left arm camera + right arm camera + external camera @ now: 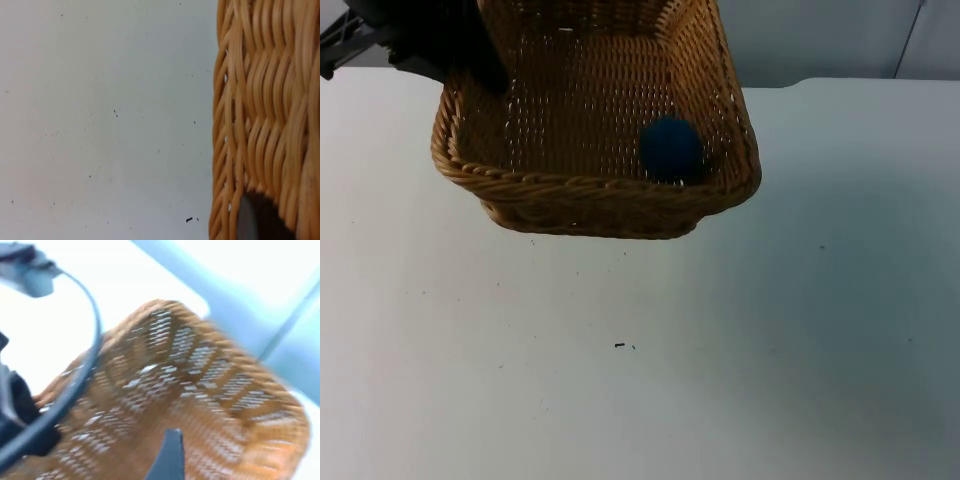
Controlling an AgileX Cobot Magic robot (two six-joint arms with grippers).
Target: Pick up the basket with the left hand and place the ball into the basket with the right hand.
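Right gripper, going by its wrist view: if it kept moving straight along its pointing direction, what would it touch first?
Most likely the woven brown wicker basket: its inner weave lies straight ahead of the right gripper's black fingertip. Depth is unclear in this blurred view.

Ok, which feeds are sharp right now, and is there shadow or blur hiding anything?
Top view: sharp; the basket casts a soft shadow on the table, and the blue ball inside looks dark. Left wrist view: crisp wicker weave, with the left gripper against it. Right wrist view: motion-blurred, so the weave smears.
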